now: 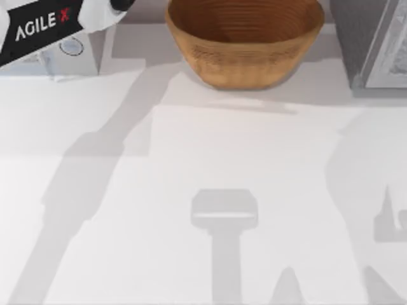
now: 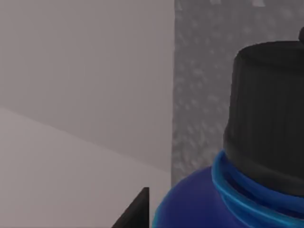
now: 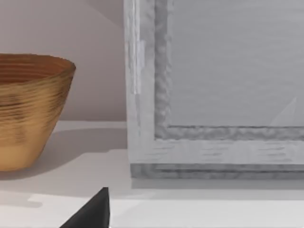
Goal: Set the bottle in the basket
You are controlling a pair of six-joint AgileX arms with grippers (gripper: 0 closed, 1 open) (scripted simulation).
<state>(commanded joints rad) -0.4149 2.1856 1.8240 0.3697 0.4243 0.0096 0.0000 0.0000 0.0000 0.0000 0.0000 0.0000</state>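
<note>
My left arm (image 1: 38, 28) sits at the top view's far-left corner, raised beside the basket (image 1: 245, 44), which stands at the middle of the table's far edge. In the left wrist view the bottle (image 2: 199, 204) is close against the camera, black cap (image 2: 268, 109) above the blue shoulder; I judge it carried by my left gripper, though the pictures do not let me tell whether those jaws are clenched on it. The right wrist view looks past a dark fingertip (image 3: 92, 211) to the basket and a grey framed panel (image 3: 213, 95); the state of the right jaws I likewise cannot tell. Step in hand, as I judge it: carry the bottle across over the basket's open mouth. To do it well, keep the bottle upright, clear the near rim with margin (the wall flares outward), centre over the bowl, lower before release.
</note>
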